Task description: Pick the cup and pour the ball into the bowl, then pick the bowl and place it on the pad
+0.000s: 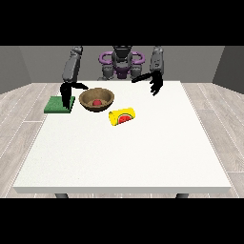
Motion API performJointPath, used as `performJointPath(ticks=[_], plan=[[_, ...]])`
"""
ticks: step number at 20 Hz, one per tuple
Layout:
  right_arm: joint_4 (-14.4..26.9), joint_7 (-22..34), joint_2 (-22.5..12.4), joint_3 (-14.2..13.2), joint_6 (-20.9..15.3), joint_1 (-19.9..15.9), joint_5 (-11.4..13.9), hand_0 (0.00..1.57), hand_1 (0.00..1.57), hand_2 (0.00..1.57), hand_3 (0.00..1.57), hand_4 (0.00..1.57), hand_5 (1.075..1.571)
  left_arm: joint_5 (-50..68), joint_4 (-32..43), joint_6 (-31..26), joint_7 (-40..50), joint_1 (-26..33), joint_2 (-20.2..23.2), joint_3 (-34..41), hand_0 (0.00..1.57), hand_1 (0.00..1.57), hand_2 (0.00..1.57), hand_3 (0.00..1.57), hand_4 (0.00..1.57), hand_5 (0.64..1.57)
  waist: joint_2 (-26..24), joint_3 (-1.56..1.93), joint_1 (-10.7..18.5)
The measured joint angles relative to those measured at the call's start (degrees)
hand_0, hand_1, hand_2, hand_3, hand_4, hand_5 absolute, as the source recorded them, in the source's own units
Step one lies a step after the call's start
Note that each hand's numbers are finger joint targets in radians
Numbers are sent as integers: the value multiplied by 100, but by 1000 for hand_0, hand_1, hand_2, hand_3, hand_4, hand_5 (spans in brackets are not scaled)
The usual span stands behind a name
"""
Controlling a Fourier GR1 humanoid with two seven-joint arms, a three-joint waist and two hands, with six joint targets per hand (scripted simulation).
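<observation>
- Lying on its side on the white desk (pixel 124 157), the yellow cup (pixel 122 116) with a watermelon print sits just in front of the wooden bowl (pixel 96 99), toward the view's right; its long axis runs roughly left to right with a slight tilt.
- Bowl contents: a red ball (pixel 96 102) rests inside the bowl, so the pouring step reads as done. Whether the cup holds anything cannot be told.
- The green pad (pixel 58 105) lies flat just beside the bowl, at the view's left, near the desk's far-left corner.
- Hand at the view's left (pixel 66 93): hangs downward over the pad's near edge, immediately to the left of the bowl rim. It holds nothing; whether its fingers are spread or curled cannot be told.
- Hand at the view's right (pixel 155 85): raised above the desk, well apart from bowl and cup, fingers relaxed and hanging, holding nothing.
- Governing relation: the bowl lies directly toward the view's right of the nearer hand, with the pad beneath that hand. The remaining transfer is judged to be a short leftward carry of the bowl onto the pad.
</observation>
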Motion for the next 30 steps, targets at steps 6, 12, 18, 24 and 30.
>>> performJointPath(ticks=[6,12,18,24,30], plan=[[474,-267,44,-74,28,-34,-46,0,0,0,0,232,1545,56,-307,-101,232,27,-49,-199,0,0,0,0,0,1555,-36,-13,187],[530,-896,-53,-222,240,135,-129,0,0,0,0,192,1528,58,-813,-253,439,-88,-14,-390,0,0,0,0,0,1558,192,-171,477],[522,-667,0,-291,-50,148,-145,0,0,0,0,292,1538,17,-892,-334,637,-122,-43,-519,0,0,0,0,0,1562,130,-200,602],[589,-121,444,-189,-368,-171,-237,0,0,0,0,381,1551,147,-698,-417,601,101,60,-341,0,0,0,0,0,1564,-192,-49,523],[801,-185,486,-180,-792,-223,-162,1571,1571,1571,1571,960,1556,230,-921,-615,604,105,194,-318,0,0,0,0,0,1567,-105,-81,680]])
